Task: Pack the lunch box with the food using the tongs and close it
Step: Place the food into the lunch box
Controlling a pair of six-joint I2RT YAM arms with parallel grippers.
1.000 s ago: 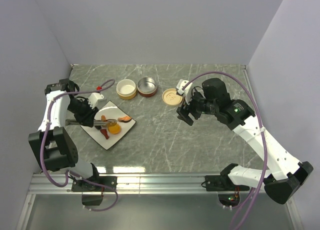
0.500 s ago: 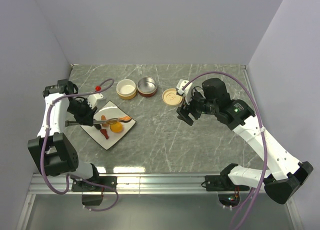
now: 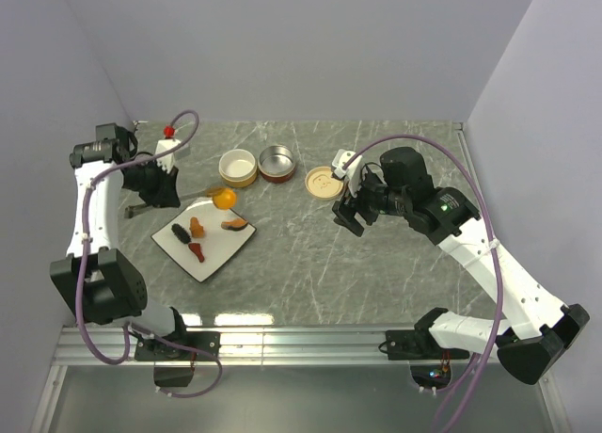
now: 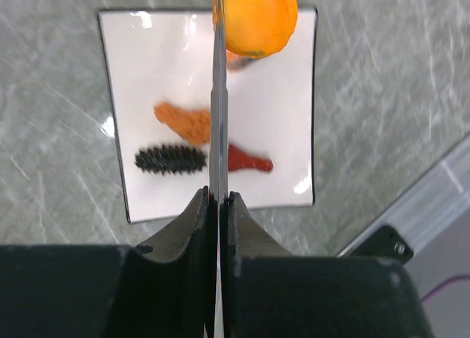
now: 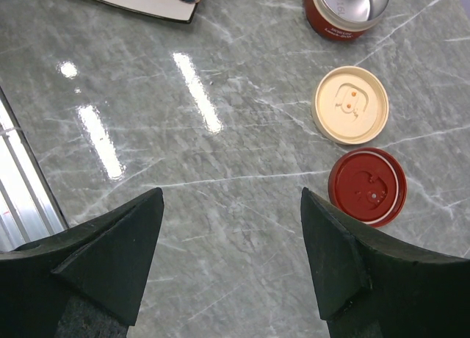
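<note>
My left gripper is shut on the silver tongs, squeezing their two arms together. The tong tips pinch the orange ball above the white plate's far corner. On the plate lie a dark brown oblong, orange-red wedges and a brown-pink slice. The cream tub and dark red tub stand open behind. My right gripper hovers open over bare table.
The cream lid and red lid lie flat on the marble right of the tubs, just beyond my right fingers. Grey walls close the table on three sides. A metal rail runs along the near edge.
The left gripper closed on the tongs, then rose and swung back, carrying the orange ball off the plate toward the cream tub. The right arm stayed still.
</note>
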